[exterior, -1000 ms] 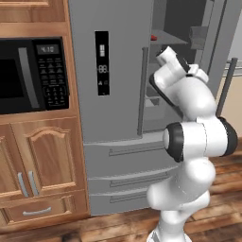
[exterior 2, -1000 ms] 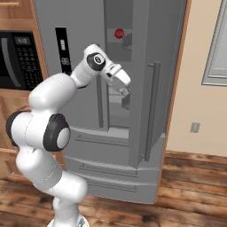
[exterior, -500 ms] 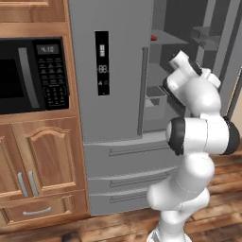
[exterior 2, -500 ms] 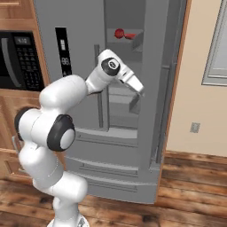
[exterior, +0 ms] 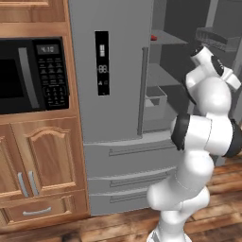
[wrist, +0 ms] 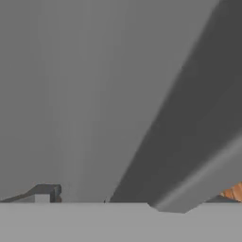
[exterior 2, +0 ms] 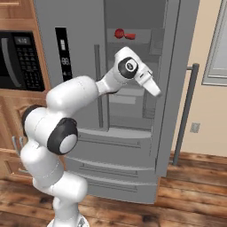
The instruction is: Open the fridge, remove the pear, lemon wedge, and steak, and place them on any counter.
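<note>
The grey fridge [exterior: 118, 71] has its left door shut and its right door [exterior 2: 177, 88] swung open, the bar handle [exterior 2: 188, 111] standing out to the right. A red steak [exterior 2: 120, 34] lies on an upper shelf inside, and it also shows as a steak [exterior: 152, 38] edge from the left. My gripper [exterior 2: 156, 91] reaches from the fridge opening toward the open door's inner side, open with nothing between its fingers. One dark fingertip [wrist: 45, 193] rises against plain grey fridge surfaces. The pear, the lemon wedge and the counter are out of view.
A black microwave [exterior: 28, 75] sits in wooden cabinets [exterior: 42, 160] left of the fridge. Three fridge drawers [exterior: 132, 179] lie below the doors. A clear bin [exterior: 156, 97] sits on an inner shelf. A beige wall with a window [exterior 2: 217, 44] and an outlet [exterior 2: 194, 127] is right of the door.
The right fridge door has swung wider open to the right. My hand has moved right with it, from the fridge's middle to the door's inner side, and stayed open.
</note>
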{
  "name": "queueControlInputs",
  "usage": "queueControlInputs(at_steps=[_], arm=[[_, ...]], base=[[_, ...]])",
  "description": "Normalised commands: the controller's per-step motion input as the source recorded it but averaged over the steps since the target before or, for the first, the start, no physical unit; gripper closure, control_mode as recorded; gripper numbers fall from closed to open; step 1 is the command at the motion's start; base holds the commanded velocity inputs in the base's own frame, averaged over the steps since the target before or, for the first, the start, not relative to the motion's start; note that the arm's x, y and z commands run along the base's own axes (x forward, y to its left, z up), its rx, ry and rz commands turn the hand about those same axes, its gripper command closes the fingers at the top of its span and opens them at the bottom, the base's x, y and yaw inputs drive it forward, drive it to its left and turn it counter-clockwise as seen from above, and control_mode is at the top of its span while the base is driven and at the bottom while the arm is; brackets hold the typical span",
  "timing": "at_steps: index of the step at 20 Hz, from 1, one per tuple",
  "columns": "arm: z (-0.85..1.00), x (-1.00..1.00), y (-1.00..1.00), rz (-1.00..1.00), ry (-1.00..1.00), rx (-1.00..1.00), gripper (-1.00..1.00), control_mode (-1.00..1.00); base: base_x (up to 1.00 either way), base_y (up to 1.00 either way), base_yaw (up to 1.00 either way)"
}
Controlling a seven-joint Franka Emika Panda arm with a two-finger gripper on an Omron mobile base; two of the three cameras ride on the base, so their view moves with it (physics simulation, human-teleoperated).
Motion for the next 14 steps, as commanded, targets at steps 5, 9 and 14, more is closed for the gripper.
queueControlInputs(at_steps=[5,9,14], arm=[[0.57,-0.80,0.85,0.00,-0.49,-0.10,-1.00,-1.00],[0.08,-1.00,1.00,0.06,-0.33,-0.23,-1.00,-1.00],[0.13,-0.80,0.99,0.37,-0.03,-0.02,-1.00,-1.00]], base=[[0.00,0.00,0.00],[0.00,0.00,0.00],[0.00,0.00,0.00]])
